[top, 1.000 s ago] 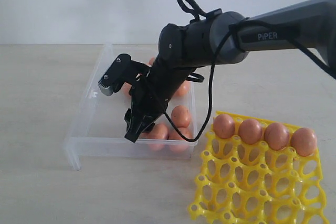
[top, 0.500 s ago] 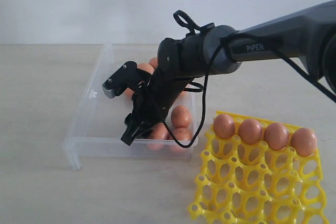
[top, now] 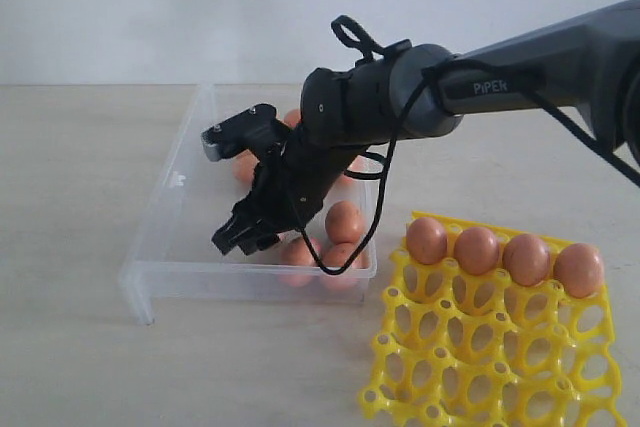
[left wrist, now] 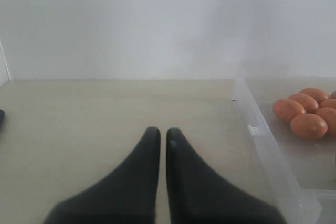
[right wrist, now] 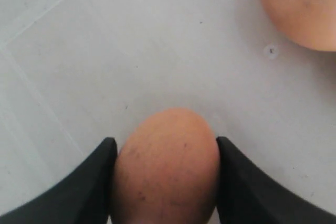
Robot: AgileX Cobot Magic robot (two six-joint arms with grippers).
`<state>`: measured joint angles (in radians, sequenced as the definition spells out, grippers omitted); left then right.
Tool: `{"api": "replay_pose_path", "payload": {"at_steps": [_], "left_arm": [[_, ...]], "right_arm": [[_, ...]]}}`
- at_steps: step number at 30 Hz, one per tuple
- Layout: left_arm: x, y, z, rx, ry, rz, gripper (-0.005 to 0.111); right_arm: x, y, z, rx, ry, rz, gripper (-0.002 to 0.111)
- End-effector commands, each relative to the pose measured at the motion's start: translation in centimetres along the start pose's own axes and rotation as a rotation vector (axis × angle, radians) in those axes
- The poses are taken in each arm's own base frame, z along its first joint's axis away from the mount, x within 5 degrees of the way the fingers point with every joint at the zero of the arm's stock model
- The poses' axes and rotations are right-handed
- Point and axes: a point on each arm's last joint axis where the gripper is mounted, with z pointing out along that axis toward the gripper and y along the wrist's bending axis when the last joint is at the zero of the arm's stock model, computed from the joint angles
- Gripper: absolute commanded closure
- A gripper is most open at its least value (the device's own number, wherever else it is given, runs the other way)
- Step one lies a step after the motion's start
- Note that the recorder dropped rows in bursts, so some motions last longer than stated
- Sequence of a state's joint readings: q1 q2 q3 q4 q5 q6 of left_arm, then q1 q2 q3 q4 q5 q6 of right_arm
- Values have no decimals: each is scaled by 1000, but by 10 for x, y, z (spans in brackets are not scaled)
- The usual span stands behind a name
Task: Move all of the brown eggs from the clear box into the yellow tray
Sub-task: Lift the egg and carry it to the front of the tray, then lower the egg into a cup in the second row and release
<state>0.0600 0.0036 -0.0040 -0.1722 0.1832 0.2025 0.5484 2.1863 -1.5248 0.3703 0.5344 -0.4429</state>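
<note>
Looking like a robotics lab: robot arm (top: 520, 57) is working over bare tabletop (top: 70, 197), blank white wall (top: 150, 7) behind.

Exterior raised, mid-distance; left wrist low; both show clear box (top: 160, 232).

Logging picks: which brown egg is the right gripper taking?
The egg between the right gripper's fingers, which touch its two sides; the other eggs lie apart, untouched.

The right tool (top: 235, 238) has swung from pointing steeply down to a flatter slant. Its tip now sits further left in the box (top: 150, 272) and a touch lower than a second ago. Its jaws have drawn in and now press both sides of an egg (right wrist: 165, 166).
</note>
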Motion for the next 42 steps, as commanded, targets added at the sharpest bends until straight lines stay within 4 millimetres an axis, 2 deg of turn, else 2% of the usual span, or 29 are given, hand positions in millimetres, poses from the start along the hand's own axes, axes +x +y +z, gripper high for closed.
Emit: {"api": "replay_pose_path", "payload": {"at_steps": [1,2,3,5,6,7,9,13,14,16,18,20,23,26,30,33,40,42], "left_arm": [[1,0,0,-1,-4,2,103],[1,0,0,-1,-4,2,103],[1,0,0,-1,-4,2,103],[1,0,0,-1,-4,2,103],[1,0,0,-1,-4,2,103],[1,0,0,-1,-4,2,103],[1,0,0,-1,-4,2,103],[1,0,0,-1,-4,2,103],[1,0,0,-1,-4,2,103],[1,0,0,-1,-4,2,103],[1,0,0,-1,-4,2,103],[1,0,0,-1,-4,2,103],[1,0,0,-1,-4,2,103],[1,0,0,-1,-4,2,103],[1,0,0,-1,-4,2,103],[1,0,0,-1,-4,2,103],[1,0,0,-1,-4,2,103],[1,0,0,-1,-4,2,103]], "right_arm": [[-20,8,-37,-18,-140,114,108],[-23,9,-49,-15,-193,136,108],[-21,11,-54,-11,-213,148,108],[-12,15,-76,43,-324,170,108],[4,16,-92,105,-410,180,108],[11,16,-99,133,-447,187,108],[60,14,-132,278,-615,200,108],[109,13,-170,415,-797,198,108],[129,13,-181,457,-847,189,108],[158,17,-189,468,-840,191,108],[180,19,-190,465,-816,197,108],[193,19,-186,469,-786,195,108],[211,19,-180,482,-743,191,108],[220,19,-179,479,-767,237,108],[217,24,-178,444,-774,151,108],[213,29,-170,393,-765,69,108],[194,18,-121,412,-607,-5,108],[193,17,-113,413,-586,-6,108]]}}
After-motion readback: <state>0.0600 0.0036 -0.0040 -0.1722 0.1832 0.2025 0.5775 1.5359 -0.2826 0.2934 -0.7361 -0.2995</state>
